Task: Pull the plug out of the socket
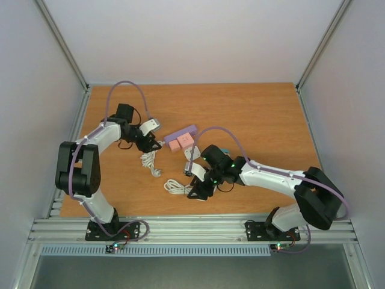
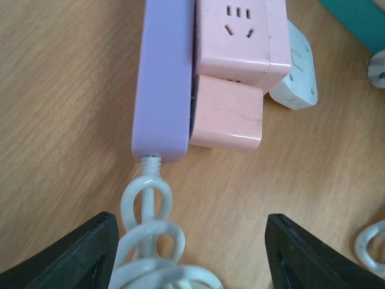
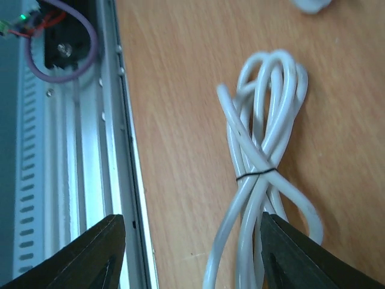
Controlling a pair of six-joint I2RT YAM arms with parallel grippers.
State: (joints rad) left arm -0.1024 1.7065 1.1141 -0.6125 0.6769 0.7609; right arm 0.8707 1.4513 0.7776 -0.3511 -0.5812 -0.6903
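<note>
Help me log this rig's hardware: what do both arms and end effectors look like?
The left arm and right arm: white shells, black joints, a lilac cable looped along each. Black fingers tip the left end effector and right end effector. Green lights glow on the right wrist.

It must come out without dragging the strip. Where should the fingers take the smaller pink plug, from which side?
Likely the smaller pink plug by its outer end, from the side away from the purple strip, fingers above and below: its top is flat and bare, the larger pink block shuts one flank. Whether a finger fits underneath is unclear.
</note>
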